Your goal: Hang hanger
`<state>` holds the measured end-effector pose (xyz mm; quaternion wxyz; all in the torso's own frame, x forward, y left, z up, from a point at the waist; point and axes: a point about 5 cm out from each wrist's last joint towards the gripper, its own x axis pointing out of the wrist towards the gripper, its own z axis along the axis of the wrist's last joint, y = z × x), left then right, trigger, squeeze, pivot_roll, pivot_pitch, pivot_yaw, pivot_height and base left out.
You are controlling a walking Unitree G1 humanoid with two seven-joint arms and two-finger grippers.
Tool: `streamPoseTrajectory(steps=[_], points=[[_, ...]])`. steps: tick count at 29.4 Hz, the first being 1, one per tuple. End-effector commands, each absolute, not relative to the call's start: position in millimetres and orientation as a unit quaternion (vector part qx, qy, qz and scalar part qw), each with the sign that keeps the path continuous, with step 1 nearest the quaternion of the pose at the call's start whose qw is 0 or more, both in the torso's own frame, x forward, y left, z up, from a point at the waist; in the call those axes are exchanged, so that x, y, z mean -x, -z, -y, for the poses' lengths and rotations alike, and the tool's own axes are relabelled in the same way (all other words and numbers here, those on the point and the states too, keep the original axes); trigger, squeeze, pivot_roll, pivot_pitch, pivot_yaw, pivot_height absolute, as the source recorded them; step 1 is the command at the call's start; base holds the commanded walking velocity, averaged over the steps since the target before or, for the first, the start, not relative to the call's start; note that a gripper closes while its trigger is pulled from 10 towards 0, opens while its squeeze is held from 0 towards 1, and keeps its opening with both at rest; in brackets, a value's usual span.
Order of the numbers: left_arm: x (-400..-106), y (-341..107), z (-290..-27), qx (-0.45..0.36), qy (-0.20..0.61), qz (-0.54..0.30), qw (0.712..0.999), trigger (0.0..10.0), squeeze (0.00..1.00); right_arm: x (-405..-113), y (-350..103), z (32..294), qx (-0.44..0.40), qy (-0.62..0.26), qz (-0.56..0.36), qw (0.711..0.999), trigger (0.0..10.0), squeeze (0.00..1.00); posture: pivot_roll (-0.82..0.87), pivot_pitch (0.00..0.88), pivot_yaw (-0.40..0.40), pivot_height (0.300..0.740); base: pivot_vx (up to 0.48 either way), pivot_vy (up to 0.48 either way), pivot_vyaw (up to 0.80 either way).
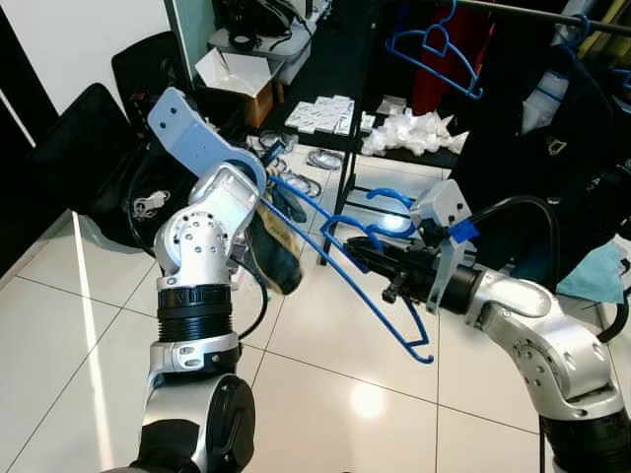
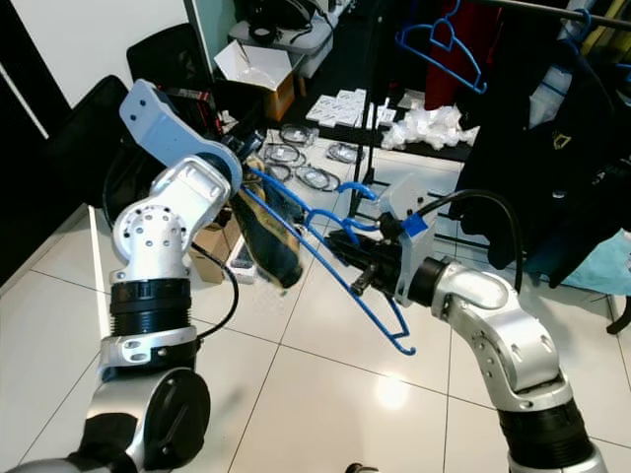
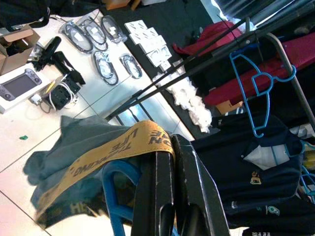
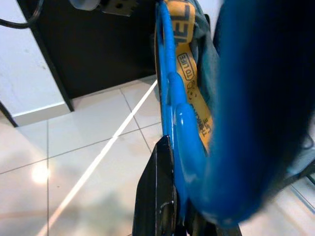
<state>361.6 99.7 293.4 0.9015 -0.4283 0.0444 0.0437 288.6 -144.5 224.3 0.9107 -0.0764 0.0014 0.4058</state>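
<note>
The right gripper holds one blue hanger above the tiled floor, with the rail not yet reached.

The left gripper (image 3: 170,196), fingers pressed together, pinches dark shorts (image 1: 274,241) by their yellow band, beside the hanger's end. The right gripper (image 1: 367,258) clamps the hanger near its hook, probably steadying it. Beyond and above it runs the clothes rail (image 1: 552,15), carrying another blue hanger (image 1: 434,49).

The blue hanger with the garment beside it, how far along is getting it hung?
Done: the dark garment is held up beside the blue hanger. In hand: the right gripper grips the hanger and the left gripper the garment, above the floor. Left: hooking the hanger onto the rail.
</note>
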Motion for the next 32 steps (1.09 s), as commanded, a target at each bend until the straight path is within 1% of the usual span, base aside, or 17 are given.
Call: streamPoseTrajectory(steps=[1,5,9,13,17,18,21,23,28,30,31,32], points=[[-354.7,-275.1,-74.0,0.461,-0.029,-0.085,0.883,10.0,0.00,-290.9,-223.2,146.0,0.074,-0.395,-0.005,0.916,10.0,0.00,-0.05,0.146,0.001,0.740,0.000,0.000,0.00],[-354.7,-275.8,-73.5,0.462,-0.028,-0.085,0.882,10.0,0.00,-293.1,-222.8,147.7,0.075,-0.385,-0.007,0.920,10.0,0.00,-0.05,0.146,0.001,0.740,0.000,0.000,0.00],[-352.1,-277.6,-65.2,0.464,-0.012,-0.087,0.881,10.0,0.00,-303.2,-222.7,148.5,0.080,-0.354,-0.007,0.932,10.0,0.00,-0.05,0.144,-0.003,0.740,0.000,0.000,0.00],[-351.1,-277.5,-63.9,0.466,-0.007,-0.088,0.881,10.0,0.00,-305.6,-222.4,147.2,0.081,-0.350,-0.006,0.933,10.0,0.00,-0.04,0.145,-0.006,0.740,0.000,0.000,0.00],[-347.6,-282.1,-57.3,0.454,0.033,-0.079,0.887,10.0,0.00,-310.4,-225.0,141.1,0.071,-0.355,0.007,0.932,10.0,0.00,-0.04,0.145,-0.009,0.740,0.000,0.000,0.00],[-347.6,-282.1,-57.3,0.454,0.033,-0.079,0.887,10.0,0.00,-310.4,-225.0,141.1,0.071,-0.355,0.007,0.932,10.0,0.00,-0.04,0.145,-0.009,0.740,0.000,0.000,0.00],[-343.5,-286.3,-47.2,0.424,0.084,-0.068,0.899,10.0,0.00,-316.0,-227.4,132.0,0.052,-0.365,0.022,0.929,10.0,0.00,-0.04,0.143,-0.009,0.740,0.000,0.000,0.00],[-341.4,-286.7,-42.8,0.405,0.104,-0.065,0.906,10.0,0.00,-321.9,-229.4,125.2,0.044,-0.368,0.033,0.928,10.0,0.00,-0.03,0.141,-0.010,0.740,0.000,0.000,0.00],[-338.3,-284.7,-39.4,0.377,0.120,-0.062,0.916,10.0,0.00,-330.7,-234.8,116.0,0.033,-0.368,0.048,0.928,10.0,0.00,-0.03,0.141,-0.011,0.740,0.000,0.000,0.00],[-335.5,-280.4,-37.6,0.342,0.129,-0.060,0.929,10.0,0.00,-335.8,-238.6,110.4,0.032,-0.368,0.059,0.927,10.0,0.00,-0.02,0.139,-0.013,0.740,0.000,0.000,0.00],[-335.5,-280.4,-37.6,0.342,0.129,-0.060,0.929,10.0,0.00,-335.8,-238.6,110.4,0.032,-0.368,0.059,0.927,10.0,0.00,-0.02,0.139,-0.013,0.740,0.000,0.000,0.00],[-334.2,-276.4,-37.7,0.316,0.131,-0.061,0.938,10.0,0.00,-338.2,-240.9,108.4,0.032,-0.367,0.064,0.928,10.0,0.00,-0.02,0.138,-0.014,0.740,0.000,0.000,0.00]])
